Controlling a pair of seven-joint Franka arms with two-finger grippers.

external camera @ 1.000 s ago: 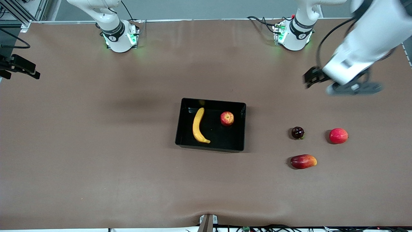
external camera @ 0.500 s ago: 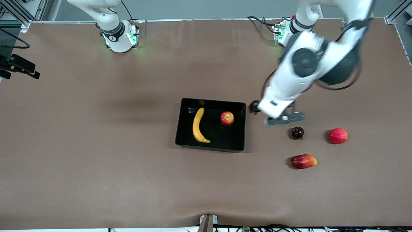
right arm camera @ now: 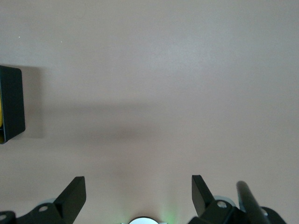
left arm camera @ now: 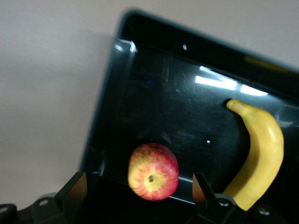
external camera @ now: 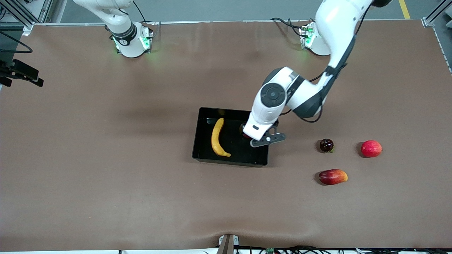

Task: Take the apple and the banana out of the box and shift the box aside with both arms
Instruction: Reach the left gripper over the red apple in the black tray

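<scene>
Front view: my left gripper [external camera: 255, 135] hangs over the shallow glossy black plastic tray [external camera: 204, 150], beside the long curved yellow banana [external camera: 217, 137]. Left wrist view: its fingers [left arm camera: 202, 185] gape, empty, the small round red-yellow apple [left arm camera: 153, 171] between them. Right wrist view: right gripper [right arm camera: 138, 195] released, waiting over bare brown table [right arm camera: 159, 84].

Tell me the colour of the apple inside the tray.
Red with yellow patches; left wrist view shows it best.

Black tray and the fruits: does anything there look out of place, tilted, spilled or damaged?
Nothing stands out. The black tray sits flat, with the banana and the apple lying in it, both whole. The left gripper hangs open over the apple; the right gripper is open over bare table.
</scene>
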